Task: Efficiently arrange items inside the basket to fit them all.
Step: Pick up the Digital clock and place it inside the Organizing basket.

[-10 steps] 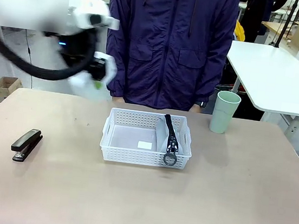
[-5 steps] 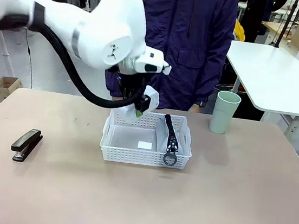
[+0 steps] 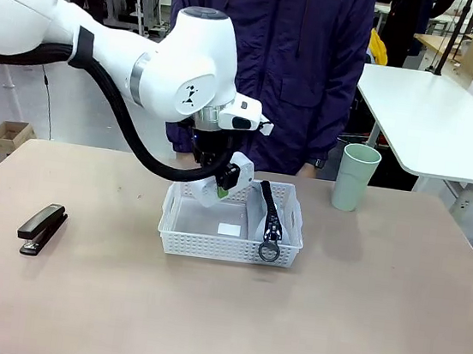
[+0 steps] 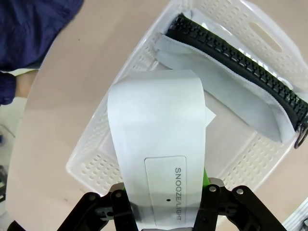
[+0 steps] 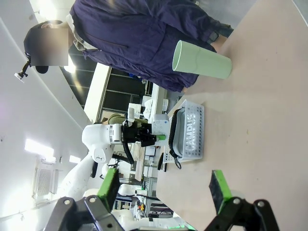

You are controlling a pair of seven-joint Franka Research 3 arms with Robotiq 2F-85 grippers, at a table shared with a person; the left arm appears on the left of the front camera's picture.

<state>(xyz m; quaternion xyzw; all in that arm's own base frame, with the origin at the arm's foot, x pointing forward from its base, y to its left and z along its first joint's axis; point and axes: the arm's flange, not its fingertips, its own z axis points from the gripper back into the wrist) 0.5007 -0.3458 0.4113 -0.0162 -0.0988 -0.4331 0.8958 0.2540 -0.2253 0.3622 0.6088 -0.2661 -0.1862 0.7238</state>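
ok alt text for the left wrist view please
The left claw holds a white box printed SNOOZELIGHT above a white lattice basket on a tan table. A grey pouch with a black zip lies inside, along one wall.

A person in a dark blue jacket with a zip stands close at the far side of the beige surface. Behind on the right is a white table. On the floor at the left stands a small cardboard box.
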